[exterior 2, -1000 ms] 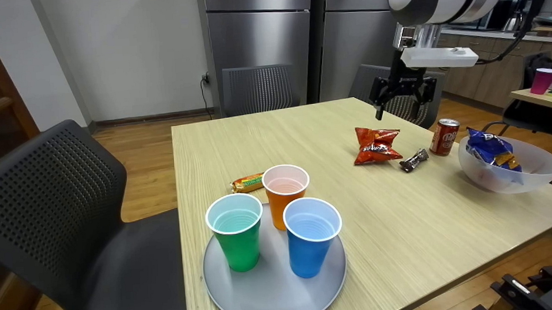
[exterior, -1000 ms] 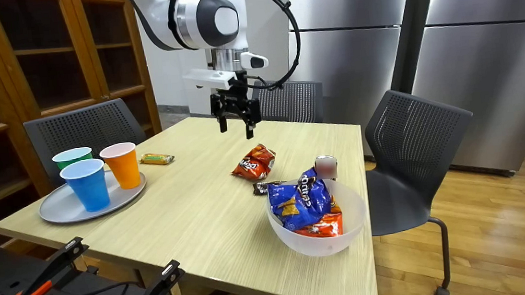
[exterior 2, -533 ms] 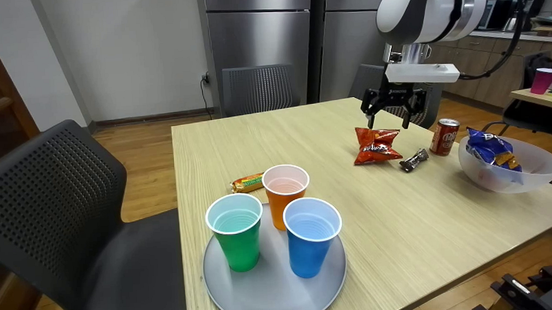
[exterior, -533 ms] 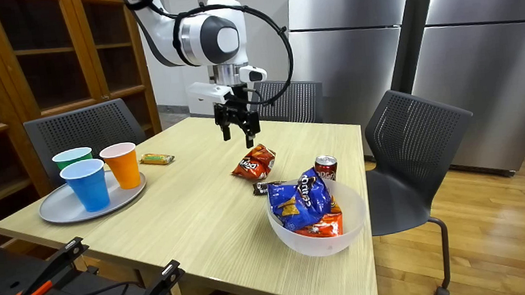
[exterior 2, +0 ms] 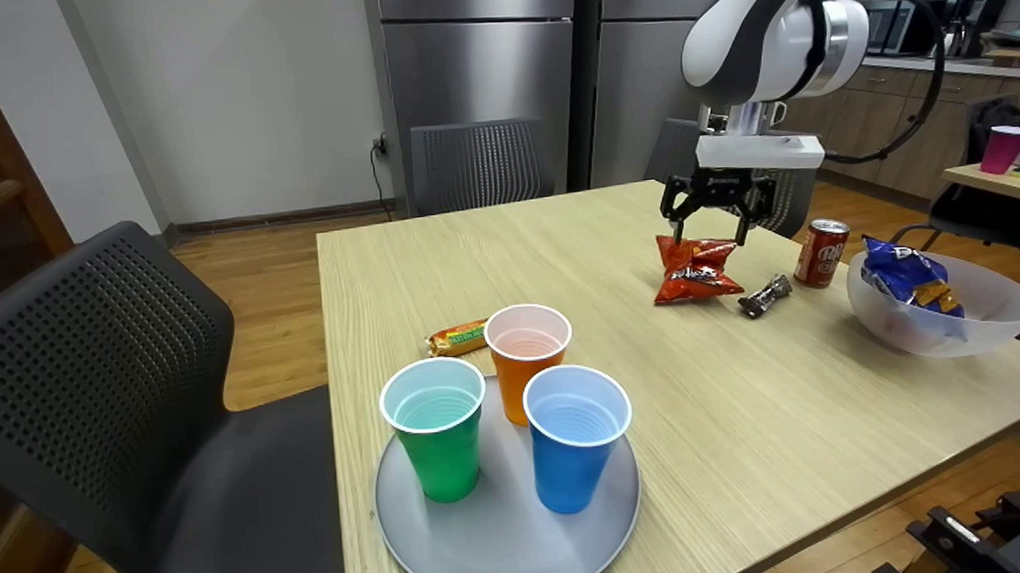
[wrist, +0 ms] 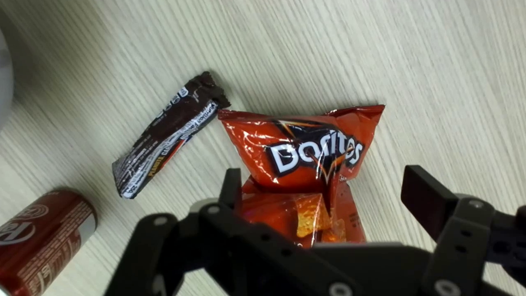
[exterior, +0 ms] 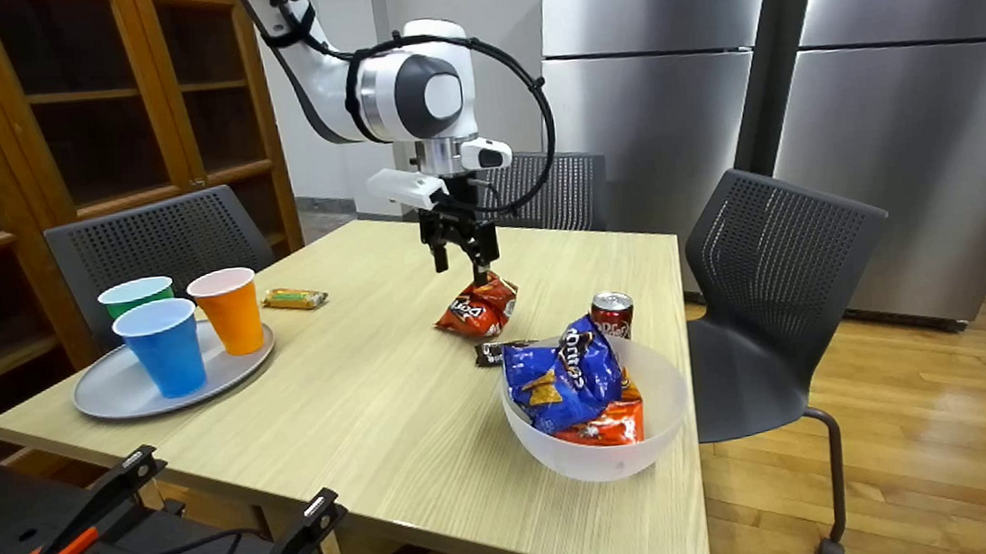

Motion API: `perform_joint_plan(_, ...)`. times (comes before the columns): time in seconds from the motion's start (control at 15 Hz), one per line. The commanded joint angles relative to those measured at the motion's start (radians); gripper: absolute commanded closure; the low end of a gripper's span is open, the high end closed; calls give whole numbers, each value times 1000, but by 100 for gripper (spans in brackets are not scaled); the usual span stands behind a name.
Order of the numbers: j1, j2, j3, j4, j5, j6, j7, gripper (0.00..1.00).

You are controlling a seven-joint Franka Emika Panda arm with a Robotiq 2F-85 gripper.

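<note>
Holding nothing in wide-spread pincer (exterior 2: 710, 236), above red Doritos bag (wrist: 304, 152). Judged best: centre on bag, descend straight, squeeze lightly, avoid brown-wrapped bar (wrist: 168, 135).

Wide-spread hand (exterior 2: 709, 237) above a red snack bag (exterior 2: 695, 273)

Three cups (exterior 2: 570, 473) stand on one plate (exterior 2: 513, 545) at the left and one pink cup (exterior 2: 1001, 153) at the far right, with one can (exterior 2: 822, 254), two candy bars (wrist: 168, 135), three chip bags (wrist: 304, 152) in sight (two in one bowl (exterior: 606, 462)), three chairs (exterior: 786, 267) around the near table (exterior: 379, 406) and two fridges (exterior: 654, 162).
</note>
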Motion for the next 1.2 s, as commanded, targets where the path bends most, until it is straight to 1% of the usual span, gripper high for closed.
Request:
perform_joint_plan(0.0, 6, 61, -6, 79, 4, -25, 41, 0)
perform_joint_plan(0.6, 5, 138, -4, 165, 13, -40, 52, 0)
perform_joint_plan(0.67, 4, 141, -3, 170, 14, -40, 53, 25)
perform_joint_plan(0.73, 4, 144, -4, 173, 14, -40, 53, 28)
perform_joint_plan(0.8, 4, 146, -4, 176, 13, -40, 53, 34)
perform_joint_plan(0.87, 4, 147, -4, 177, 13, -40, 53, 44)
perform_joint_plan(1.13, 5, 149, -7, 179, 12, -42, 56, 75)
